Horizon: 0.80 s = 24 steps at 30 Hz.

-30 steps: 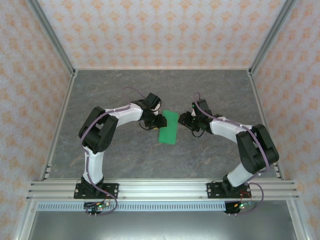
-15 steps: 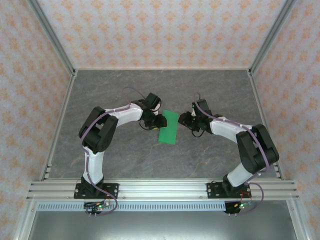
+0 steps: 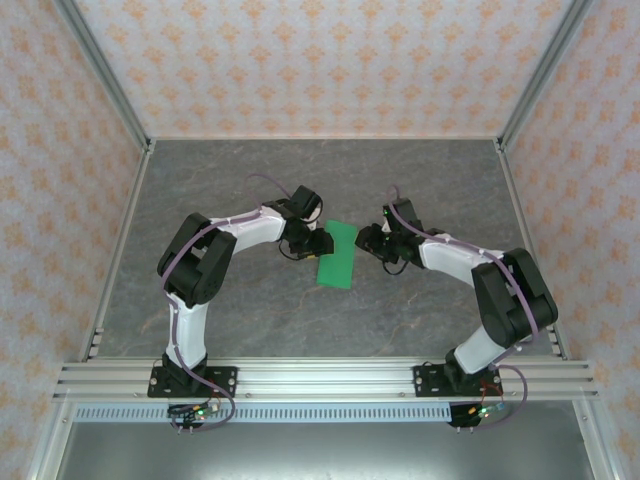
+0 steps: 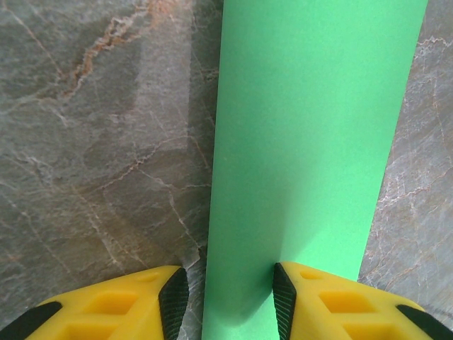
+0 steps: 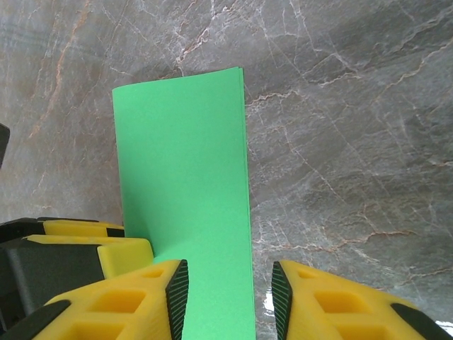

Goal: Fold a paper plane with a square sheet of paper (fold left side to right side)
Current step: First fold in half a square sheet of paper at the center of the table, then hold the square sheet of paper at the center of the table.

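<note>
Green sheet of paper [image 3: 337,255]: bright, plain, lying flat as a narrow rectangle, long edges straight. It sits mid-table on the grey marbled table top [image 3: 250,180], tilted slightly, between the two grippers. We see no diagonal creases on its upper face.

Left gripper [image 4: 226,304]: at the sheet's left long edge. In the left wrist view that edge runs up between the yellow fingers [image 4: 134,304]; the jaws stand apart and pinch nothing. One finger overlaps the paper; we cannot tell whether it presses.

Right gripper [image 5: 226,297]: at the opposite side, jaws likewise spread, the sheet's right edge passing through the gap.

Arms, top view: both elbows bent outward, forearms angled inward to the sheet, wrists low over the table.
</note>
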{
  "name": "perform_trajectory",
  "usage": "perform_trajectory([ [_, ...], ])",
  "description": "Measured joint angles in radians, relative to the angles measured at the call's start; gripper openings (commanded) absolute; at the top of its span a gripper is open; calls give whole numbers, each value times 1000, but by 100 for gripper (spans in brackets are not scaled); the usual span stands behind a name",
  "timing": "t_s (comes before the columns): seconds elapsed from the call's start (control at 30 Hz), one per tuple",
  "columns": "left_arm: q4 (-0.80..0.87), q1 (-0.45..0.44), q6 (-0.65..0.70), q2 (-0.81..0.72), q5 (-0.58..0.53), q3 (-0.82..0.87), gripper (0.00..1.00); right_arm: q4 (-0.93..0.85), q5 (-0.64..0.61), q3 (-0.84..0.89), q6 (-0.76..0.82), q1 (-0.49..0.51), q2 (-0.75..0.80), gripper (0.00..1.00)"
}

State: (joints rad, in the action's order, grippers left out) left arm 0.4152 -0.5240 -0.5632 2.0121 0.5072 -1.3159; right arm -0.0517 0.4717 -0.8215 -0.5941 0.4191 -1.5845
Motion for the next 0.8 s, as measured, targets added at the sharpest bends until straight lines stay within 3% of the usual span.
perform_trajectory([
  [0.37, 0, 0, 8, 0, 0, 0, 42, 23, 10, 0, -20, 19, -23, 39],
  [0.67, 0, 0, 8, 0, 0, 0, 42, 139, 60, 0, -100, 19, -89, 16],
  [0.8, 0, 0, 8, 0, 0, 0, 42, 165, 78, 0, -124, 20, -135, 12],
])
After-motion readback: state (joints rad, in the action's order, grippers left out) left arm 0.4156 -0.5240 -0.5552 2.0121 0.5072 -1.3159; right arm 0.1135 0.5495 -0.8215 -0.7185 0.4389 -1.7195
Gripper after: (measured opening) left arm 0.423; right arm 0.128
